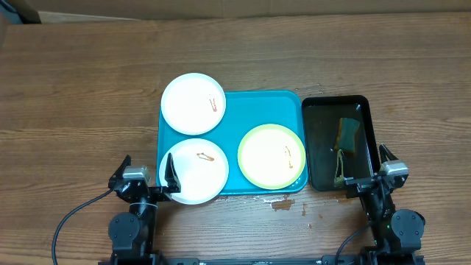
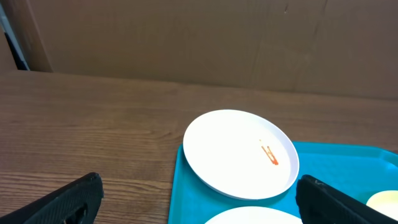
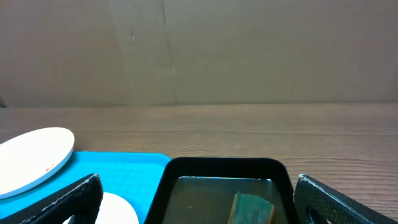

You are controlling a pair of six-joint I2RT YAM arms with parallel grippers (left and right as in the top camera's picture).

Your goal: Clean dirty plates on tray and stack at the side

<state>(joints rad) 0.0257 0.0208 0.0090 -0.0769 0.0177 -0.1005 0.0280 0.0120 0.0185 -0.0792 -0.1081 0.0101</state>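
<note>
The turquoise tray point(image 1: 232, 118) lies mid-table with three plates on it. A white plate point(image 1: 193, 103) with an orange smear overhangs its far left corner. Another smeared white plate point(image 1: 195, 171) overhangs the near left corner. A yellow-green rimmed plate point(image 1: 271, 156) sits at the near right. My left gripper point(image 1: 146, 171) is open at the near white plate's left edge, holding nothing. In the left wrist view the far white plate point(image 2: 241, 152) shows ahead between the left gripper's fingers point(image 2: 68, 202). My right gripper point(image 1: 368, 173) stands open at the near right, empty.
A narrow black tray point(image 1: 335, 99) holding liquid and a green-yellow sponge point(image 1: 347, 136) lies right of the turquoise tray; the right wrist view shows its rim point(image 3: 224, 165) and the sponge point(image 3: 252, 208). Small brown stains point(image 1: 283, 205) mark the wood near the front. Cardboard walls stand behind.
</note>
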